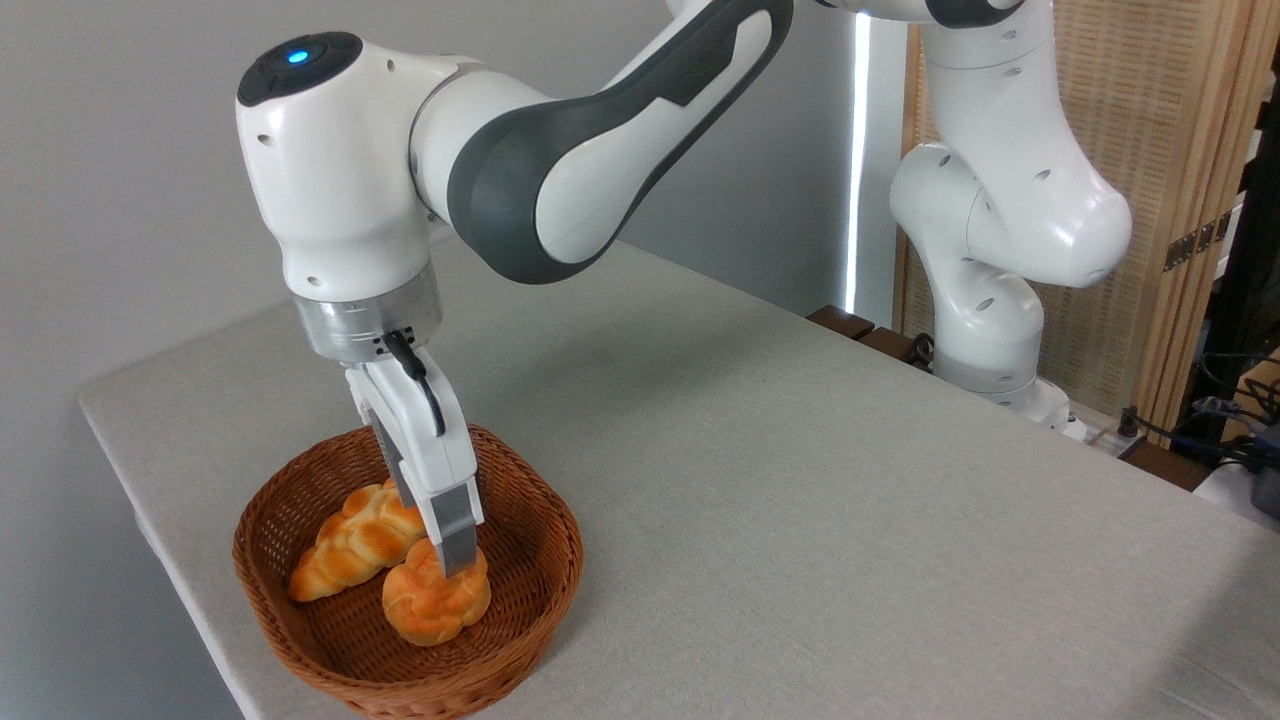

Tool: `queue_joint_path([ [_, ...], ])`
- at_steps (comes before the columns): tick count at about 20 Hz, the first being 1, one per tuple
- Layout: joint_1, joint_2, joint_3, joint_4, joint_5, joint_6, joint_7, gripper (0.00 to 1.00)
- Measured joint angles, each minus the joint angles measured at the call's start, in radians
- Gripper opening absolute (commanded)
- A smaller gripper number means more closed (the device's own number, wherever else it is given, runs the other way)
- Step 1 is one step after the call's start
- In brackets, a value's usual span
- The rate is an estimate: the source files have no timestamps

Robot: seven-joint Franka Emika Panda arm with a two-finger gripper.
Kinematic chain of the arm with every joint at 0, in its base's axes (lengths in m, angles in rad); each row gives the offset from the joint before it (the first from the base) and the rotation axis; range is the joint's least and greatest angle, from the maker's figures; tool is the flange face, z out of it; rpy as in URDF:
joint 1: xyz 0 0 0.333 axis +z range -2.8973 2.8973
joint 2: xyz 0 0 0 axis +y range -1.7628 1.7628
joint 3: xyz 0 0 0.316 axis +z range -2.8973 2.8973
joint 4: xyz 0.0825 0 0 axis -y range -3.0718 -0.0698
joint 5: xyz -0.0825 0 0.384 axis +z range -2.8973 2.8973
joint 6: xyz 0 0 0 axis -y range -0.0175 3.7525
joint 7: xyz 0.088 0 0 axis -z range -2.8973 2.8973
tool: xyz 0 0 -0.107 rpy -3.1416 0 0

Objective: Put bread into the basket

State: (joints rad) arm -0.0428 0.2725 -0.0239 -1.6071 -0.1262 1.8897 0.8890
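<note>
In the lower left of the frame, your gripper [455, 560] is reaching down into the basket [540, 570], its visible finger just over the top of the bun [436, 600]. The bun is sitting on the basket floor, just beside the loaf [352, 540] and touching or nearly touching it. You are seeing the hand edge-on, but it is standing wide open and is not gripping the bun.

Risks, as judgement: if the fingers are clamping when you are lifting, the bun is coming back out with them. If the glaze is sticking to a pad, the bun may be dragging up and rolling. A sideways pull-out may be knocking the loaf or catching the wicker rim, shifting the basket toward the near table [800, 500] edge.

No brand, label or readable writing is showing anywhere.
</note>
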Motion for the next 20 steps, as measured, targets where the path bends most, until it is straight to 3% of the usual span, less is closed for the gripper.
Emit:
queue_joint_path([
  [6,0.055,-0.082,-0.053,0.013,0.0,-0.006,-0.034,1.0],
  [15,0.057,-0.34,-0.064,-0.133,0.0,-0.207,-0.166,1.0],
  [20,0.054,-0.358,-0.069,-0.176,0.03,-0.216,-0.269,1.0],
])
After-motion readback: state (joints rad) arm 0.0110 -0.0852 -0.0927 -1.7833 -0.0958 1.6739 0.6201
